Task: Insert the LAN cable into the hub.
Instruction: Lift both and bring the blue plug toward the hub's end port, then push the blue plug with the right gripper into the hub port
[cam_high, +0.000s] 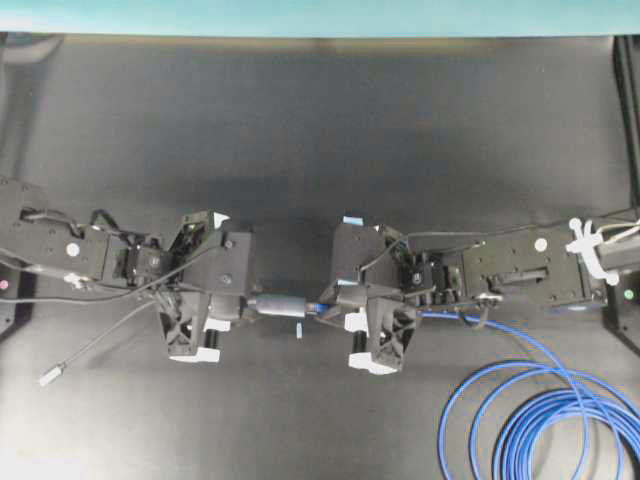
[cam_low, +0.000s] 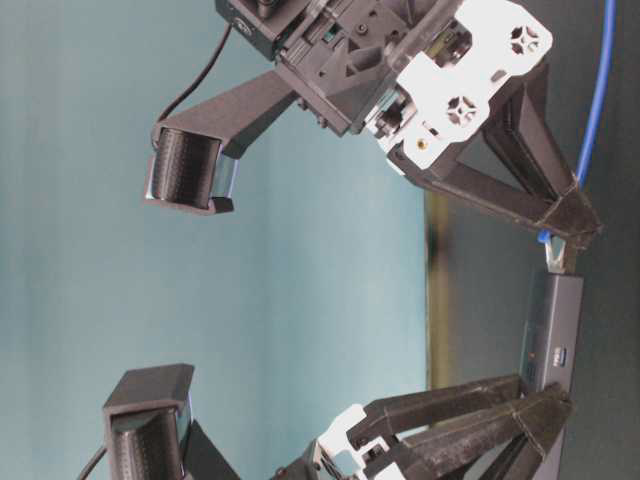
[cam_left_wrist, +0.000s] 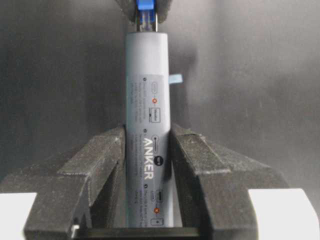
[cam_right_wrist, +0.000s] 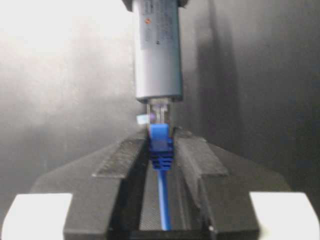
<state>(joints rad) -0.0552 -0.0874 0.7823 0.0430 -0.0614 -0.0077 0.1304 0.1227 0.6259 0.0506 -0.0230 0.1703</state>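
In the overhead view, the two arms meet at the middle of the dark surface (cam_high: 320, 130). The left pincer (cam_high: 243, 308) pinches one end of the hub (cam_high: 283, 304), a short grey bar lying level at frame centre. The right pincer (cam_high: 327, 307) pinches the blue boot of the LAN cable (cam_high: 520, 400), whose plug meets the hub's right end. The cable runs right under the arm and winds into loops at the lower right corner. A thin grey lead with a silver plug (cam_high: 50, 376) lies at lower left, and a small pale tab (cam_high: 299, 329) sits just below the hub.

In the table-level view, which appears turned sideways, the hub (cam_low: 556, 335) stands on end at the right, the blue boot touching its upper tip.

In the left wrist view, the hub (cam_left_wrist: 148, 125) rises from between the left pincer's fingers (cam_left_wrist: 100, 165), which press both its sides; the blue plug sits at its top end.

In the right wrist view, the right pincer's fingers (cam_right_wrist: 125, 155) squeeze the blue boot (cam_right_wrist: 160, 146), and the clear plug (cam_right_wrist: 159, 114) sits partly inside the hub's port.
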